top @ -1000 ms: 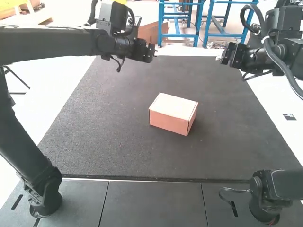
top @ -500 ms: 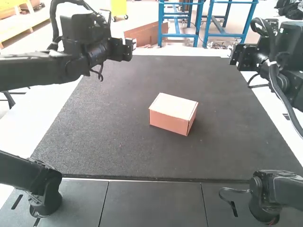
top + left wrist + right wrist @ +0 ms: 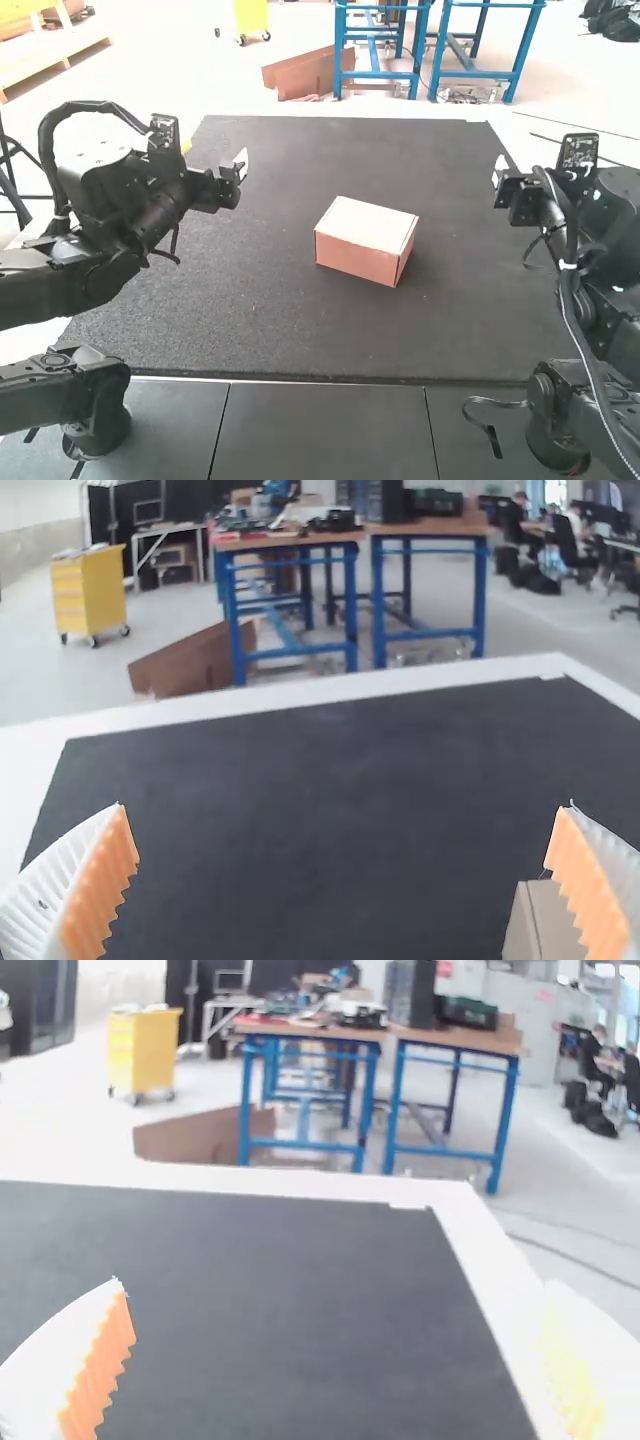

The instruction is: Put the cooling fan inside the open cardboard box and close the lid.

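A small brown cardboard box (image 3: pixel 365 240) stands in the middle of the black mat (image 3: pixel 250 290) with its lid down flat. My left gripper (image 3: pixel 236 172) hovers to the left of the box, well apart from it, pointing toward the far side. In the left wrist view my left gripper (image 3: pixel 340 815) is open with only mat between its orange pads (image 3: pixel 100 880), and a corner of the box (image 3: pixel 532 930) lies beside one finger. My right gripper (image 3: pixel 507 187) hangs to the right of the box, above the mat's right edge. In the right wrist view my right gripper (image 3: pixel 335 1290) is open and holds nothing.
The mat covers most of the white table (image 3: pixel 170 130); white margin runs along its far and right edges. Both arm bases (image 3: pixel 85 400) sit on dark plates at the near edge. There is free mat all around the box.
Both arms have drawn back from the far side toward their bases, the left gripper going left and nearer, the right one right and nearer. The box has stayed put.
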{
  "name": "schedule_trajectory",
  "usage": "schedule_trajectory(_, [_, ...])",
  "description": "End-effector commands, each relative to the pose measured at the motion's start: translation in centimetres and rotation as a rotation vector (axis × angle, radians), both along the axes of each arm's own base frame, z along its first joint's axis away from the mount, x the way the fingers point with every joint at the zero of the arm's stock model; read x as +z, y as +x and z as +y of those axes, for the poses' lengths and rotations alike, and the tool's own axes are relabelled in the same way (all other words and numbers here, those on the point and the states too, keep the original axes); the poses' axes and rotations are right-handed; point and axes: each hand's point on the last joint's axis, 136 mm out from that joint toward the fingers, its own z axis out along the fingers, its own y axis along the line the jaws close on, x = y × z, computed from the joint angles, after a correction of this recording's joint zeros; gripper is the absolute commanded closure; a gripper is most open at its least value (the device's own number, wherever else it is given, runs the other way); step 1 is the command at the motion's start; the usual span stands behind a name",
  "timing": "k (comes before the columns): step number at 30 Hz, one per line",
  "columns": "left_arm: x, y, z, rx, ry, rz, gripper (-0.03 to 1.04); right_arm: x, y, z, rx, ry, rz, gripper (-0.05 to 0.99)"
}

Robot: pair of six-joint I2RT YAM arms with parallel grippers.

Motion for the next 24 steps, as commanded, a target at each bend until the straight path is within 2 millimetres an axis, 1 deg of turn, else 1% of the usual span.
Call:
schedule_trajectory(1, [-0.6,-1.0,0.9,0.020,-0.017,-0.040,0.05,-0.3,-1.0,-0.7,-0.037,-0.049,-0.033,0.02])
schedule_trajectory(4, [-2.1,-1.8,1.3,0.021,-0.018,-0.042,0.05,-2.4,-1.6,-0.7,-0.034,-0.061,0.002,0.02])
schedule_trajectory(7, [-2.8,-2.4,1.7,0.021,-0.051,-0.050,0.05,-3.4,-2.3,-0.7,-0.034,-0.080,-0.016,0.02])
schedule_trajectory(8, [-3.1,-2.5,1.9,0.025,-0.050,-0.049,0.05,-3.4,-2.5,-0.7,-0.035,-0.078,-0.028,0.02])
schedule_trajectory(13, [-4.4,-3.3,2.4,0.027,-0.056,-0.049,0.05,-4.7,-3.4,-0.2,-0.007,-0.080,-0.038,0.02])
schedule_trajectory(14, [-4.6,-3.4,2.5,0.027,-0.055,-0.048,0.05,-5.6,-3.5,0.0,0.004,-0.093,-0.004,0.02])
schedule_trajectory(15, [-5.1,-3.6,2.6,0.029,-0.052,-0.043,0.05,-6.0,-3.5,-0.1,0.001,-0.095,0.013,0.02])
schedule_trajectory(17, [-5.0,-4.0,2.9,0.030,-0.062,-0.062,0.05,-6.3,-3.4,0.0,0.009,-0.099,0.025,0.02])
schedule_trajectory(19, [-4.5,-4.5,3.1,0.028,-0.083,-0.074,0.05,-6.1,-3.4,0.4,0.030,-0.099,0.016,0.02])
schedule_trajectory(21, [-4.9,-4.9,3.3,0.025,-0.102,-0.055,0.05,-6.1,-3.4,0.5,0.039,-0.091,0.017,0.02])
schedule_trajectory(23, [-5.9,-5.2,3.4,0.023,-0.120,-0.015,0.05,-6.2,-3.4,0.5,0.042,-0.052,0.020,0.02])
schedule_trajectory(24, [-6.0,-5.5,3.5,0.022,-0.130,-0.011,0.05,-6.5,-3.4,0.5,0.045,-0.027,0.031,0.02])
